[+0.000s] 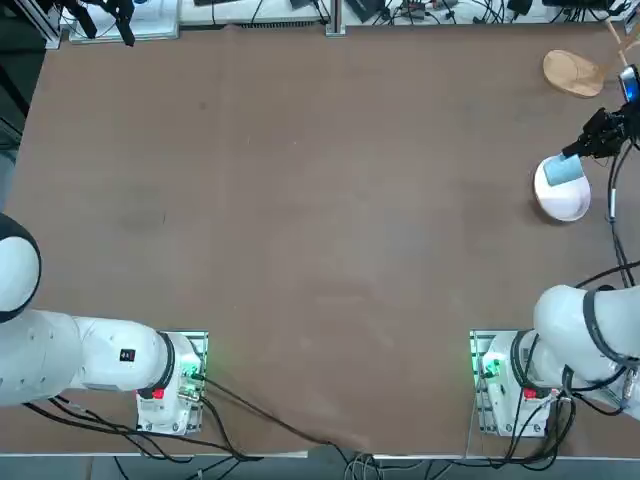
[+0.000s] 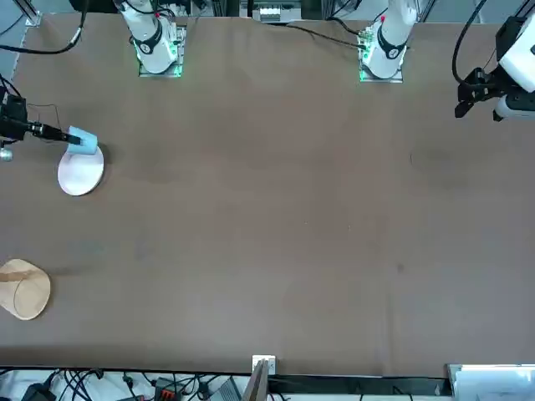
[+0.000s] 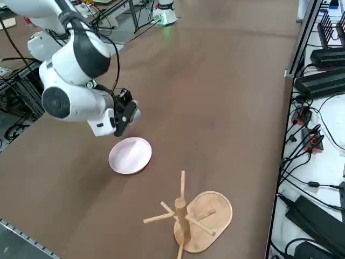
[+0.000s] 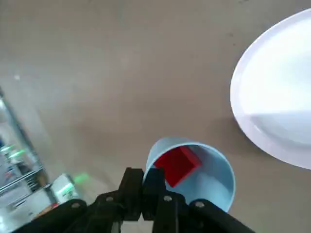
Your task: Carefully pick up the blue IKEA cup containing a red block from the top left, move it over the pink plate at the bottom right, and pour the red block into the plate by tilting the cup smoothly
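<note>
Fingers (image 4: 143,187) clamp blue cup (image 4: 194,170) above pink plate (image 4: 277,97); wooden stand (image 3: 202,216) nearby.

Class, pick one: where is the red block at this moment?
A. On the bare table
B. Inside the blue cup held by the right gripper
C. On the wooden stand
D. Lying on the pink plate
B: the wrist view shows the red block inside the blue cup, which the right gripper grips by the rim beside the pink plate.

I see my right gripper (image 1: 578,150) clamped on the small light-blue plastic cup (image 1: 564,169), tilted over the round pale pink plate (image 1: 562,200), tan wooden oval stand (image 1: 572,72) near the far edge
</note>
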You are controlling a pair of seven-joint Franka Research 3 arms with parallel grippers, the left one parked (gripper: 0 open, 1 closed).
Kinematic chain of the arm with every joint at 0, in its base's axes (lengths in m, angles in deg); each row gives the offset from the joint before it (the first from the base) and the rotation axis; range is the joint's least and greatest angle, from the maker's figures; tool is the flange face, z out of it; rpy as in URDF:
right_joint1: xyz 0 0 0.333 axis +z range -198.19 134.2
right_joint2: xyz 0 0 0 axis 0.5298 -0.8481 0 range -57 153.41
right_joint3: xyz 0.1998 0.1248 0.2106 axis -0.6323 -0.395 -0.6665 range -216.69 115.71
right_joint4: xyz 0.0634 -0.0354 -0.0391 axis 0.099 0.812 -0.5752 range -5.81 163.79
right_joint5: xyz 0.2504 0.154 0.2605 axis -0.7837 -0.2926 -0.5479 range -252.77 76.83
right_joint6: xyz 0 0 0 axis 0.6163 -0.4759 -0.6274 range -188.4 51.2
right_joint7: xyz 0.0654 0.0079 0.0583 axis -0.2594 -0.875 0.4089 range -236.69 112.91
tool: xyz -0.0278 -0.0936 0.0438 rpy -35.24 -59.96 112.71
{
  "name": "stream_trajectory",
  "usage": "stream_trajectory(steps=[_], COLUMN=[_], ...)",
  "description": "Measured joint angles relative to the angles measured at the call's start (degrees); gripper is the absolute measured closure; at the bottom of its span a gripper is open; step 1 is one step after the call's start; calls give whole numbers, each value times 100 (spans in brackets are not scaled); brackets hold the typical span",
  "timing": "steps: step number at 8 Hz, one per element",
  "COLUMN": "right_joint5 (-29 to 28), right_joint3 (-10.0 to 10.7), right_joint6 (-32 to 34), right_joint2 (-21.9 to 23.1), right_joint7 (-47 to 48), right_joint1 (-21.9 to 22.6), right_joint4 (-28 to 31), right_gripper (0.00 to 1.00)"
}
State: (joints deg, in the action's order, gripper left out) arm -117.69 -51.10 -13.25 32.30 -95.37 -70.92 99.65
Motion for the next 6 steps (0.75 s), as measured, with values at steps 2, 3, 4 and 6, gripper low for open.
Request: stream_trajectory(steps=[2, 3, 4, 6], right_joint5=[-159, -165, -166, -167], right_joint3=[0, 0, 0, 1], right_joint6=[442, 605, 750, 944], right_joint2=[-444, -607, -734, -964], right_joint7=[-439, -661, -889, -1234], right_joint1=[-194, -282, -375, -543], right_joint4=[-297, -413, -503, -642], right_gripper=[98, 98, 98, 98])
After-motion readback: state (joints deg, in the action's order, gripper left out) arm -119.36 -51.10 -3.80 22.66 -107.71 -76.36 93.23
